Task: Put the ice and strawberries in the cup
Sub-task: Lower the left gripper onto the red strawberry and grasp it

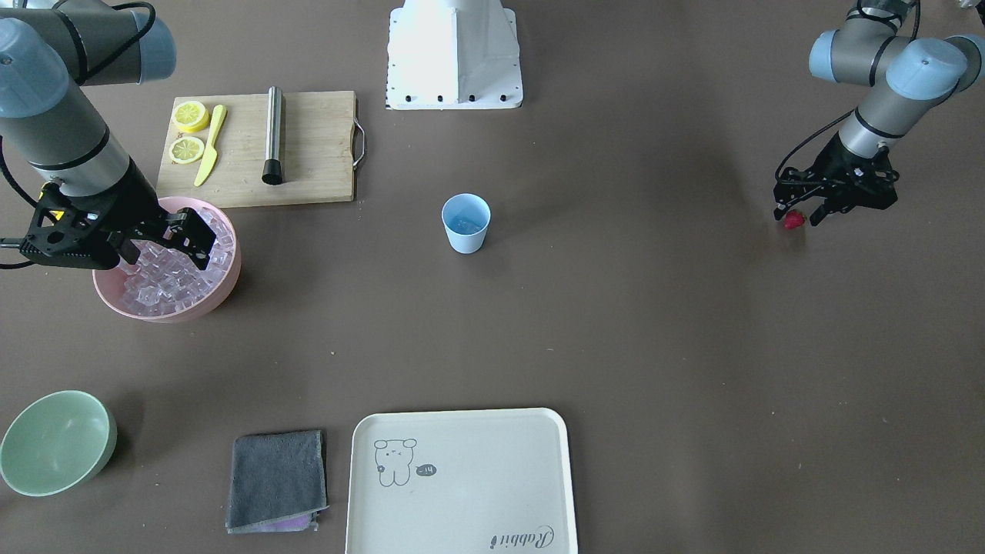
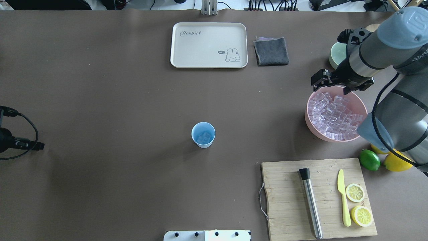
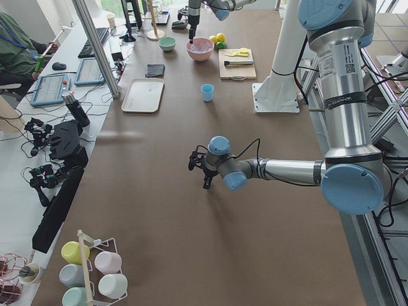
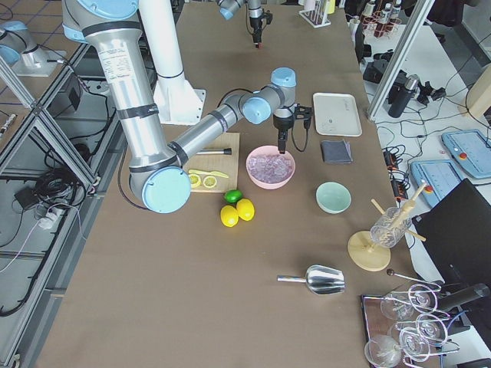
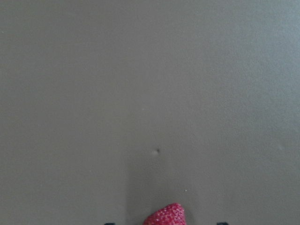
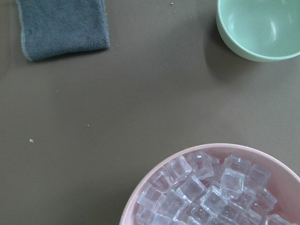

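Strawberry (image 5: pixel 165 214) is lying on the worktop (image 1: pixel 616 323) between wide-spread left fingers (image 1: pixel 781 198). I'd be squeezing gently and dead-centre before heading to the cup (image 1: pixel 465 223); right fingers (image 1: pixel 198 245) are hanging wide over the ice (image 1: pixel 165 288).

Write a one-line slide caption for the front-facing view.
Right end effector over the pink bowl of ice; left end effector open astride the strawberry; blue cup between them.

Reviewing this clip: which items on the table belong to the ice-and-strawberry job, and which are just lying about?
In the job: ice, pink bowl holding it, strawberry, cup.
Lying about: cutting board, lemon slices, knife, steel muddler, tray, grey cloth, green bowl, lime.
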`<control>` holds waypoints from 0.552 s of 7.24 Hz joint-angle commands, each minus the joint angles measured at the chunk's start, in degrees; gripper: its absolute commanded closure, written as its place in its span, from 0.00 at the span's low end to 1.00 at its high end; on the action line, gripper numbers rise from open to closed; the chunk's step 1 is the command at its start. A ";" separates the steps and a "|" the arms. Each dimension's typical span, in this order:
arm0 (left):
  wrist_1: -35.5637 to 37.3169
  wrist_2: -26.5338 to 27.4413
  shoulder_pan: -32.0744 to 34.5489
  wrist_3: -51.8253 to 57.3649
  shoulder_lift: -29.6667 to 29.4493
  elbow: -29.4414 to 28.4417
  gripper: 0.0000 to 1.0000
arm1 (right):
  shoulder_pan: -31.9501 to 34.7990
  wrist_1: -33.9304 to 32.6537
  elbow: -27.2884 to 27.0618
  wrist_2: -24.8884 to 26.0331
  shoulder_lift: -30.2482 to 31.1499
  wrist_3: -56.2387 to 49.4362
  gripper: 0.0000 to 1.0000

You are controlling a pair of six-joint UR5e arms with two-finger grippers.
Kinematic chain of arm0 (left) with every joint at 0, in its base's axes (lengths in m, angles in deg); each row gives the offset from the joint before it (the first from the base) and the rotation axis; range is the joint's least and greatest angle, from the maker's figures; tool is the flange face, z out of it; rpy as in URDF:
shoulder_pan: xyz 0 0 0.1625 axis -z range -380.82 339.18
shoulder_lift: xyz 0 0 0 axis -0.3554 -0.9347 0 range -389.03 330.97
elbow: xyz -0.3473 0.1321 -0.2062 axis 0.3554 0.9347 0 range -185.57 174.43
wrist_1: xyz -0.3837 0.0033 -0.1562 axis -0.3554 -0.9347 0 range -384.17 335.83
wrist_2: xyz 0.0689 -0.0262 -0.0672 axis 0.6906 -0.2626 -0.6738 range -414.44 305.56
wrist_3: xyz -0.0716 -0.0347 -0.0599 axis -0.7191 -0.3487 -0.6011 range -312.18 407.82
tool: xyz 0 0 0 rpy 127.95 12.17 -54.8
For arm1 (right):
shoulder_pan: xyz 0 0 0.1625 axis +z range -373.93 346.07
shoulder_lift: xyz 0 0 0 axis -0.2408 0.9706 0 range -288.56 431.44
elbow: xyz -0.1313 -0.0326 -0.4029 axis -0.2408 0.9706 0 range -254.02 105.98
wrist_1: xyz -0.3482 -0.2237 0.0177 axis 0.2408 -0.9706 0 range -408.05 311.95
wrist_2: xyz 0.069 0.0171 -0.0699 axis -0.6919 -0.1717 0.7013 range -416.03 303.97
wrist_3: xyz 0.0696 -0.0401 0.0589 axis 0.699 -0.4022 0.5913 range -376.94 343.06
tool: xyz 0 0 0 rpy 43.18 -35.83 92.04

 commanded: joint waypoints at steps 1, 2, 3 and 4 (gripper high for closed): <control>-0.16 0.01 0.06 0.17 0.01 0.07 1.00 | -0.03 0.00 0.09 0.09 -0.08 0.00 0.00; -0.86 -0.08 0.07 0.35 0.09 0.16 1.00 | -0.03 0.00 0.09 0.09 -0.09 0.00 0.00; -0.86 -0.77 1.11 0.44 0.36 1.20 1.00 | -0.03 0.00 0.00 0.09 -0.17 0.00 0.00; -0.34 -4.43 2.60 0.44 0.79 3.91 1.00 | -0.03 0.00 0.00 0.00 -0.26 -0.09 0.00</control>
